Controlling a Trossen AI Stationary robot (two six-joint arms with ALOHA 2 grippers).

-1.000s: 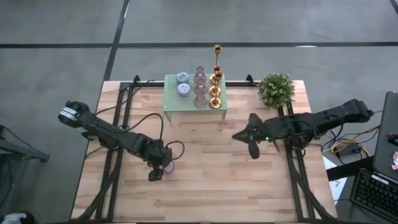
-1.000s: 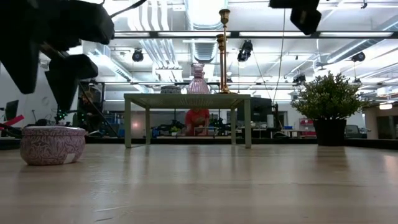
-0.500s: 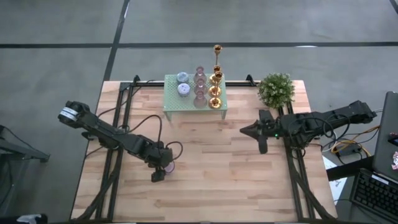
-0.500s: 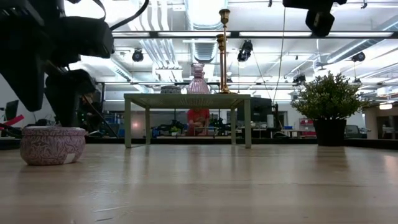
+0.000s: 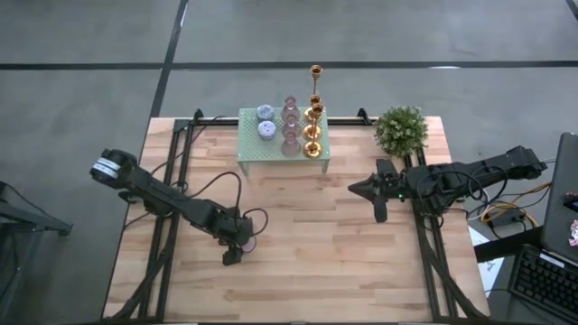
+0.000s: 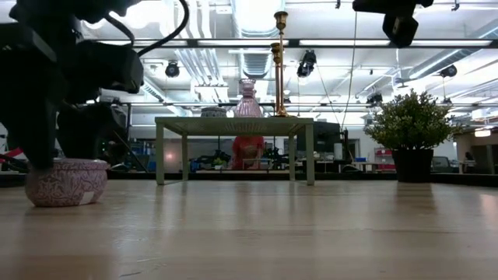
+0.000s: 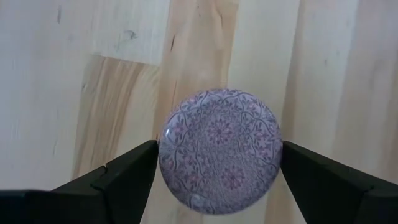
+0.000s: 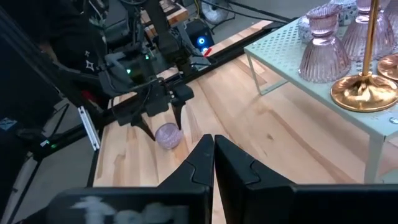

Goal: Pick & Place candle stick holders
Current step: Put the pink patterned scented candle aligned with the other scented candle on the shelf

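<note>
A: Starting at the left, what do we have?

B: We see the left hand (image 5: 237, 246) low over the wooden surface (image 5: 298, 271), its fingers (image 7: 127, 171) spread to either side of a squat mauve holder (image 7: 219, 149) with a lacy pattern. From the wrist view we find the tips just at its rim, but we cannot tell whether they press on it. The holder sits on the surface toward the near left.

A: And in the middle?

B: We see the pale green mesh rack (image 5: 257, 150) at the far edge. On it stand two small bluish round holders (image 5: 265, 121) on the left part, pink glass holders (image 5: 290, 126) beside them, and the gold candlesticks (image 5: 312, 117) on the right part, one much taller than the others.

A: Then the right side?

B: We see a bushy potted plant (image 5: 401, 130) at the far right of the surface. The right hand (image 5: 368, 191) hangs above the surface near the plant, not far from the rack. In its wrist view we see its fingers (image 8: 198, 163) pressed together with nothing between them.
</note>
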